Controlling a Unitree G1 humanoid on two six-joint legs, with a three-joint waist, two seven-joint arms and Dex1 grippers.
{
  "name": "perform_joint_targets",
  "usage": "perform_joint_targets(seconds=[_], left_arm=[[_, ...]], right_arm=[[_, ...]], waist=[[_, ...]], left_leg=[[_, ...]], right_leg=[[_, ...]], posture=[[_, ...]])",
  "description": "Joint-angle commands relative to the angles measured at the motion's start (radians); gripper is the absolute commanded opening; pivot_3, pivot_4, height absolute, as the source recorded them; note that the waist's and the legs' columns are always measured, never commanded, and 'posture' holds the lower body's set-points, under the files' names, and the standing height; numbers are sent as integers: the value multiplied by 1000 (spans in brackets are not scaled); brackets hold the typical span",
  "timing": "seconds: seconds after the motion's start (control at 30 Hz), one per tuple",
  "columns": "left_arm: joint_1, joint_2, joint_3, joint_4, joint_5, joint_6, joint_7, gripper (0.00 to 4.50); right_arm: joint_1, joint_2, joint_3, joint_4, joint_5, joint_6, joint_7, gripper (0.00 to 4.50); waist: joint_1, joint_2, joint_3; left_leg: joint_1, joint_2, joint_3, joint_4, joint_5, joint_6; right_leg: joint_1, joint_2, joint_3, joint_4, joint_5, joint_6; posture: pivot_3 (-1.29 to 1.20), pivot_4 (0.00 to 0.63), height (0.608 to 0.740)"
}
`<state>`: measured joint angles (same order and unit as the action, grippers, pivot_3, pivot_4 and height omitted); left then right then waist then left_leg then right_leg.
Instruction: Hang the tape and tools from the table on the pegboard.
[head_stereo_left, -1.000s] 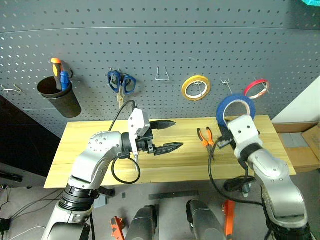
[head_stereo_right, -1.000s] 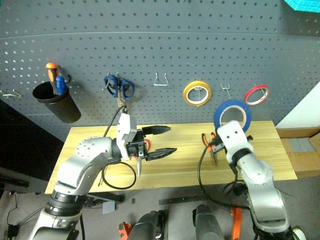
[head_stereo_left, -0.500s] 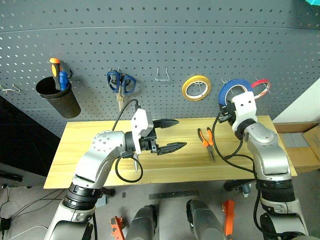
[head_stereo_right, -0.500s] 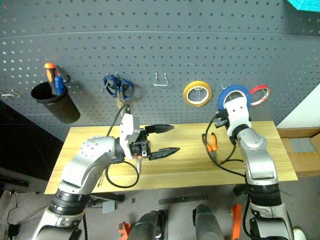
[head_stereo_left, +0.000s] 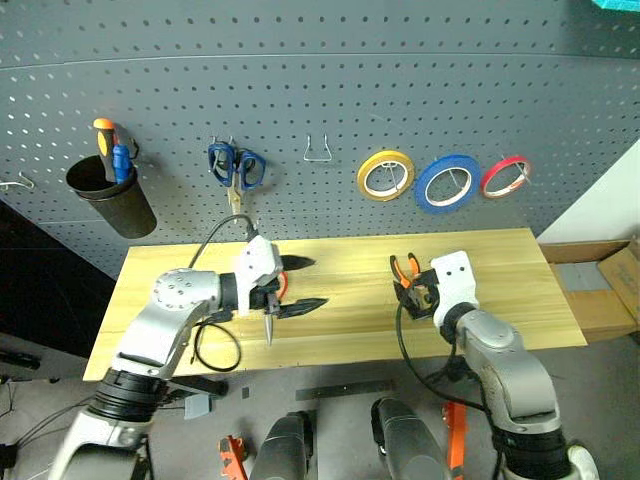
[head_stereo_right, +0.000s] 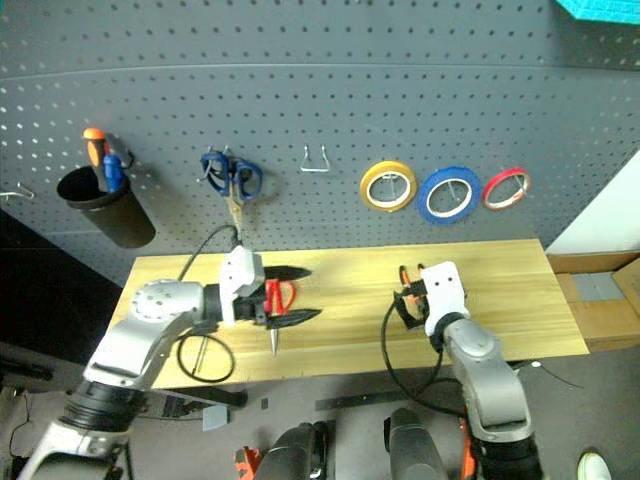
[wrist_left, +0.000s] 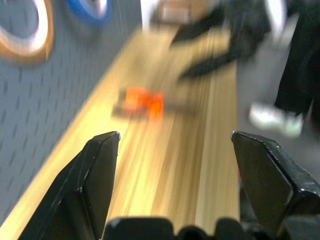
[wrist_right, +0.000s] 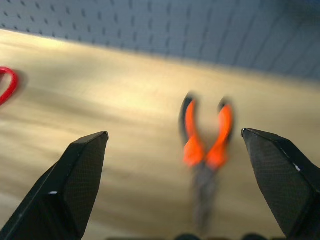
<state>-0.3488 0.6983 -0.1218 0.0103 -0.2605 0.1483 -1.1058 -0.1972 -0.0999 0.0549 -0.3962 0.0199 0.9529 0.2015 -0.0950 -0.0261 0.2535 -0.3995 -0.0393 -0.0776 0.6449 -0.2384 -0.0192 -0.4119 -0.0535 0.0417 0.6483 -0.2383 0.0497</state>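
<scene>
Right wrist view: my right gripper (wrist_right: 180, 150) is wide open, and the pliers (wrist_right: 206, 145) lie at twelve o'clock. They look hard and small, so I'd pinch the orange handles. My left gripper (head_stereo_left: 297, 285) is open too, holding nothing.

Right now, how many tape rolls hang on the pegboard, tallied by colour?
Yellow tape roll: 1
Blue tape roll: 1
Red tape roll: 1
Total: 3
</scene>
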Motion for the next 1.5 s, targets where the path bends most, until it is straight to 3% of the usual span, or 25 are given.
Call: perform_joint_targets(seconds=[0.03,0.43,0.77,0.87,0.93,1.0,1.13,1.3,1.4,1.5], left_arm=[[-17,13,1,42,23,-83,-46,3848],[-39,-17,23,29,4,-45,-36,3848],[-32,-20,26,1,2,-26,-16,3848],[-29,-20,30,-5,-3,-19,-11,3848],[-20,-23,46,-12,-20,-7,-4,3848],[-2,-23,70,-24,-43,8,7,3848],[48,-21,141,-53,-93,31,41,3848],[102,-48,283,-90,-198,65,113,3848],[112,-83,384,-105,-230,59,218,3848],[128,-102,425,-133,-229,39,273,3848]], right_arm=[[-134,29,-71,195,2,48,-70,4462],[-512,-36,-101,1037,-14,-305,-106,4462],[-664,-40,-102,1400,-11,-409,-89,4462],[-677,-35,-102,1435,-12,-423,-93,3881],[-682,-28,-109,1443,-8,-441,-109,3236],[-679,-22,-114,1414,-3,-456,-121,2583],[-617,-2,-93,1166,2,-413,-114,2555],[-426,52,11,514,11,-231,-100,2555],[-339,103,139,114,12,-146,-105,2555],[-354,138,220,-51,-12,-126,-120,2555]], waist=[[0,0,0],[2,0,0],[1,-1,0],[1,-1,0],[0,-1,0],[-2,-1,0],[-5,-1,0],[-6,0,0],[-4,-1,0],[-5,-1,-1]], left_leg=[[0,0,0,0,0,0],[-7,-2,4,-3,1,1],[-7,-2,4,0,1,1],[-6,-2,4,0,1,1],[-6,-2,4,0,1,1],[-5,-2,4,0,1,1],[-4,-2,4,1,1,1],[-7,-1,3,1,1,0],[-8,-1,2,1,1,0],[-8,0,2,1,1,0]], right_leg=[[0,0,0,0,1,0],[-9,0,2,1,3,2],[-9,1,2,3,3,2],[-9,1,2,5,3,2],[-9,1,2,8,3,2],[-9,1,2,9,3,2],[-9,1,2,11,3,2],[-14,0,3,13,3,2],[-14,-1,2,13,3,2],[-15,-1,2,13,3,2]], posture=[[-149,233,740],[-107,217,740],[-95,208,740],[-97,208,740],[-97,208,740],[-101,206,740],[-98,208,740],[-97,213,740],[-98,214,740],[-88,212,740]])
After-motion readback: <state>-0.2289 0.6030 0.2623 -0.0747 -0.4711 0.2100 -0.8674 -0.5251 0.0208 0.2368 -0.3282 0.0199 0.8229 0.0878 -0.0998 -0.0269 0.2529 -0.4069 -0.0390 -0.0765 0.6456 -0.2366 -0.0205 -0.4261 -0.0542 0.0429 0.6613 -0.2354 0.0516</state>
